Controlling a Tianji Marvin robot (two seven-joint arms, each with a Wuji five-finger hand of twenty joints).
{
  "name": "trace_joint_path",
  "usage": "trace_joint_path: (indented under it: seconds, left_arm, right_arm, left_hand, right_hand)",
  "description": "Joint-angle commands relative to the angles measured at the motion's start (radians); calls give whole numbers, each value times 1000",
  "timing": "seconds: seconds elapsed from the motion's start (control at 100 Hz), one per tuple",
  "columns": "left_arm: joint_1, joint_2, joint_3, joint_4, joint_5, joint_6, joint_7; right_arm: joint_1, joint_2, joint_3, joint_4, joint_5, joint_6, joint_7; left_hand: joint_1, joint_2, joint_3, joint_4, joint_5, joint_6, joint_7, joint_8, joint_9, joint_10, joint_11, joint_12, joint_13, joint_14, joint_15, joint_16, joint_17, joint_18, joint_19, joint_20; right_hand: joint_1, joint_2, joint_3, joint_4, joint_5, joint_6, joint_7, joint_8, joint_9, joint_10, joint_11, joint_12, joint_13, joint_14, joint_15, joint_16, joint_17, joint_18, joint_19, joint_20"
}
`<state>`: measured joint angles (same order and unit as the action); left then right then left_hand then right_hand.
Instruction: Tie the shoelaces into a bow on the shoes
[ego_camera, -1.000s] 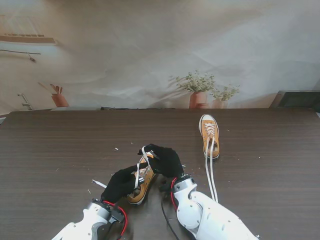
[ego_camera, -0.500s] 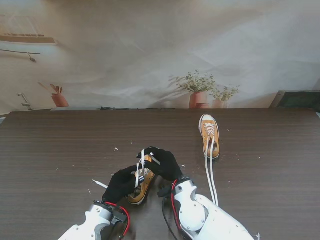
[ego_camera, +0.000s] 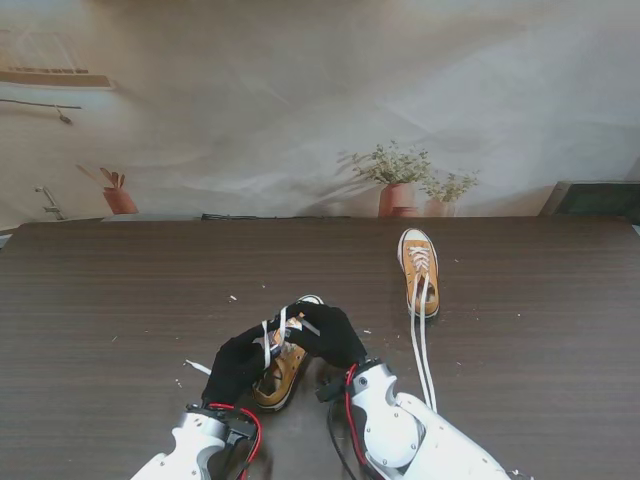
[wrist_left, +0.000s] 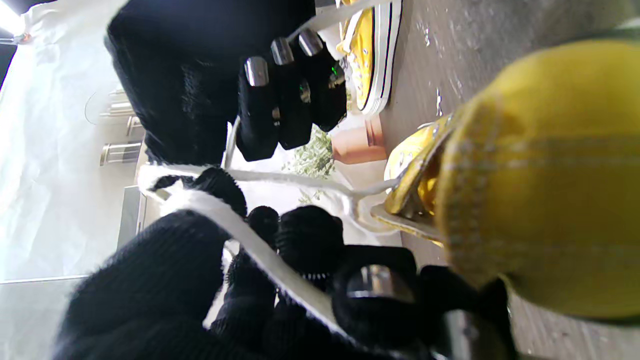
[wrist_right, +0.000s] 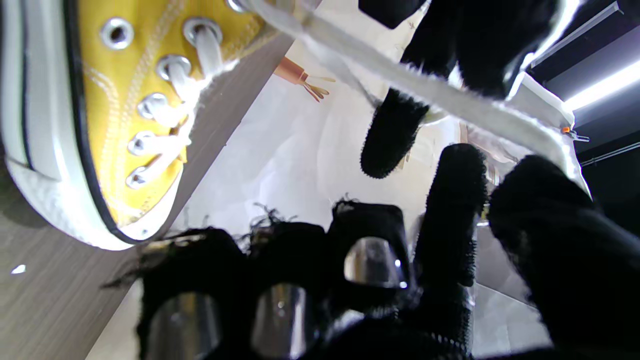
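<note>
A yellow sneaker (ego_camera: 276, 372) lies near me at the table's middle, partly hidden by both black-gloved hands. Its white laces (ego_camera: 274, 333) are lifted off it. My left hand (ego_camera: 240, 362) is closed on one lace strand (wrist_left: 260, 252), which runs across its fingers. My right hand (ego_camera: 328, 334) meets it just above the shoe and pinches the other strand (wrist_right: 450, 107) between thumb and fingers. The shoe's eyelets (wrist_right: 150, 107) show in the right wrist view. A second yellow sneaker (ego_camera: 419, 269) stands farther away on the right, its loose laces (ego_camera: 421, 345) trailing toward me.
Small white scraps (ego_camera: 197, 367) lie on the dark wood table (ego_camera: 120, 300) to the left of the hands. Potted plants (ego_camera: 398, 180) stand beyond the table's far edge against a white backdrop.
Both hands have drawn closer together over the near shoe. The left hand moved farther from me, and the raised lace loop now sits lower, bunched between the two hands.
</note>
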<state>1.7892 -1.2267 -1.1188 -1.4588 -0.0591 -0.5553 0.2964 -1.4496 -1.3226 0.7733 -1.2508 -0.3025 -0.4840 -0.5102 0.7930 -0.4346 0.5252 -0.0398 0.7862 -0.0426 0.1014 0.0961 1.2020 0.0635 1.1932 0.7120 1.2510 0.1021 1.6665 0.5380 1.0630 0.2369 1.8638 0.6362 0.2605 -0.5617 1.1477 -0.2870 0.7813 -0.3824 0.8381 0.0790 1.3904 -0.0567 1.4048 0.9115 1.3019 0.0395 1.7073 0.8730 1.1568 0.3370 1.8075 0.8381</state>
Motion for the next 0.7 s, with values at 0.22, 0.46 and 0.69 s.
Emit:
trace_joint_path:
  seconds: [0.22,0.46,0.69]
  left_arm:
    - [-27,-37,14,37,63,-25,82]
    - [-32,-37,16,38,132,-28,112]
    - [-29,-35,10,26,210,-22,146]
  right_arm:
    - [-22,33,20,-53,2,37,62]
    - [-22,42,19,-61,-10,67,81]
    - [-21,56,8,-80,-11,113,125]
  left_hand:
    - [-8,-8,23,-23,14,-6,-16,0,27,43,-10,8,20,1,13,-16,27,-61,230,-8]
    - [-6,-8,28,-25,21,-8,-13,0,28,41,-10,6,20,4,13,-16,26,-56,230,-8]
    - [-2,-7,27,-26,20,-7,-14,0,29,40,-11,4,20,4,13,-16,26,-53,230,-10]
  right_hand:
    - [-78,-5,-33,42,48,74,-98,43,59,32,45,8,9,-21,82,9,28,3,286,-1]
    - [-90,-1,-28,109,64,112,-143,99,59,32,45,8,9,-21,83,9,28,3,287,1]
    - [-87,3,-39,107,73,141,-162,108,59,32,44,8,9,-23,82,9,29,2,287,4]
